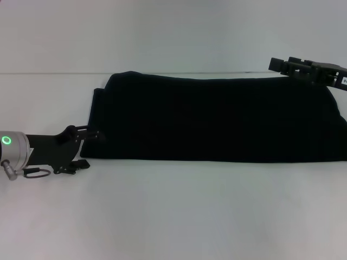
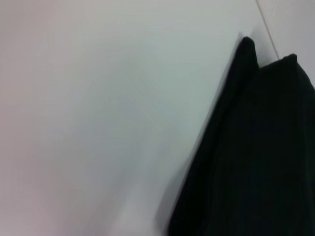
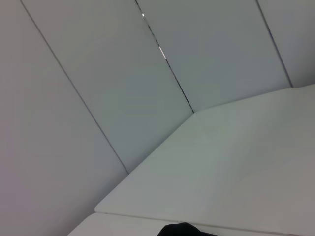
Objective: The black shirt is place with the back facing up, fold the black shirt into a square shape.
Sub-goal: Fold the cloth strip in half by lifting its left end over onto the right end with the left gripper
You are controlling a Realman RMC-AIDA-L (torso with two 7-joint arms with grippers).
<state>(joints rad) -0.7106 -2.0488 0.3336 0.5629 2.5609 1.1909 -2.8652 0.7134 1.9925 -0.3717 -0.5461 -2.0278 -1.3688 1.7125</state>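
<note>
Plain white matte table fills the head view; a seam runs as a thin line across, with more white table top behind it. Right wrist view shows grey-white wall panels with dark seams and a white table corner.

Large soft plain black cloth shirt lies flat on the table, already folded into a long band. Long axis runs left to right across the head view, from left of centre out to the right frame edge. Near edge is straight, far edge slightly bowed. At the left end a narrower layer sticks out past the upper layer. No lettering visible. Left wrist view shows the shirt's layered end against bare table.

Left tool, black with a silver wrist and green ring light, sits low at the shirt's near-left corner, tips at the cloth edge; its fingers are apart, not clamped on cloth. Right tool is at the shirt's far-right edge, pointing left; finger state cannot be told.

No containers.
</note>
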